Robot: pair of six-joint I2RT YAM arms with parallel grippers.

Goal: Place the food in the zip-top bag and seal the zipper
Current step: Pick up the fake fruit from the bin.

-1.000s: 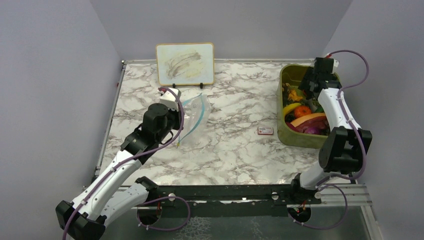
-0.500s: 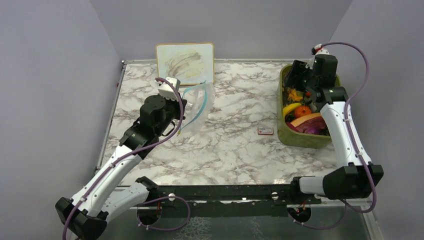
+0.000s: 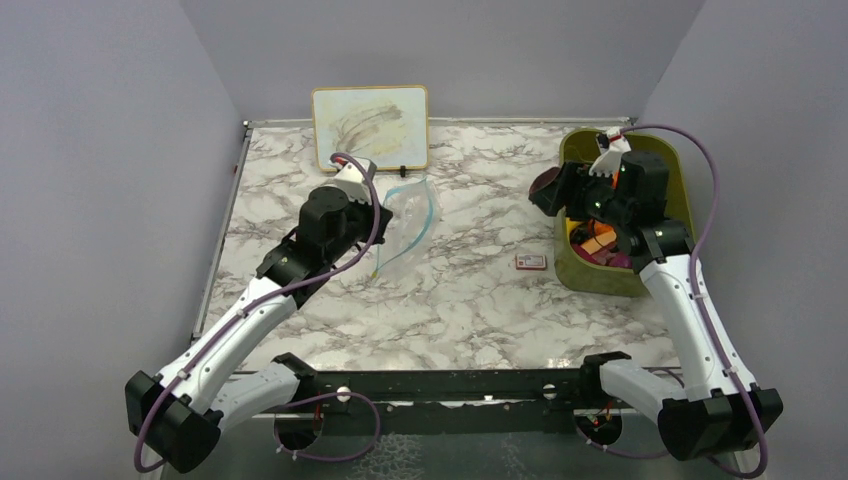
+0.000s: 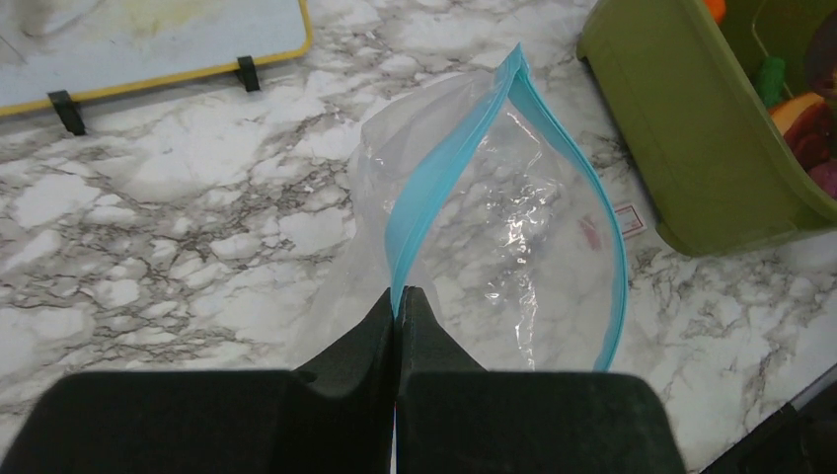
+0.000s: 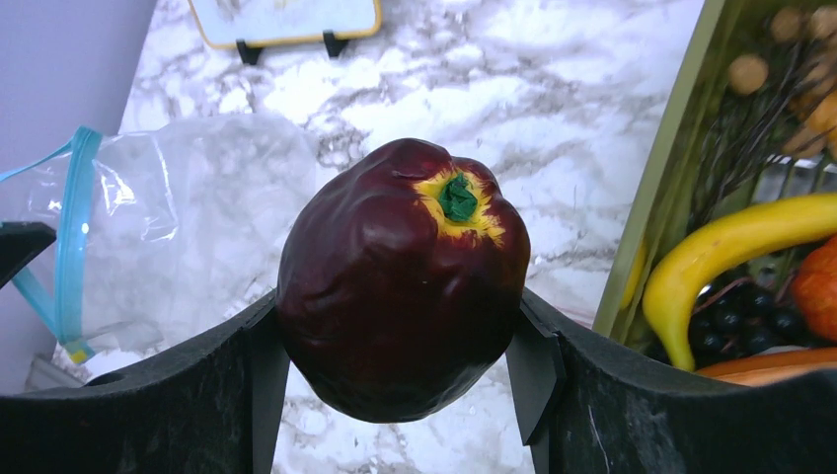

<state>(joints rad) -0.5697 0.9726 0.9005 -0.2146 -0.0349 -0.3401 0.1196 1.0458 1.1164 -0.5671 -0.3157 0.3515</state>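
My left gripper (image 4: pixel 399 293) is shut on the light-blue zipper strip (image 4: pixel 449 168) of the clear zip-top bag (image 4: pixel 513 227) and holds its mouth open toward the right; in the top view the bag (image 3: pixel 405 225) hangs by the gripper (image 3: pixel 375 215). My right gripper (image 5: pixel 400 341) is shut on a dark red-purple toy fruit (image 5: pixel 400 286) with a yellow-green stem end, held in the air just left of the bin; it shows in the top view (image 3: pixel 545 187). More food, a yellow banana (image 5: pixel 730 252) and orange pieces (image 3: pixel 598 240), lies in the bin.
The olive-green bin (image 3: pixel 600 275) stands at the right edge of the marble table. A small red-and-white card (image 3: pixel 531 262) lies beside it. A framed white board (image 3: pixel 370 127) stands at the back.
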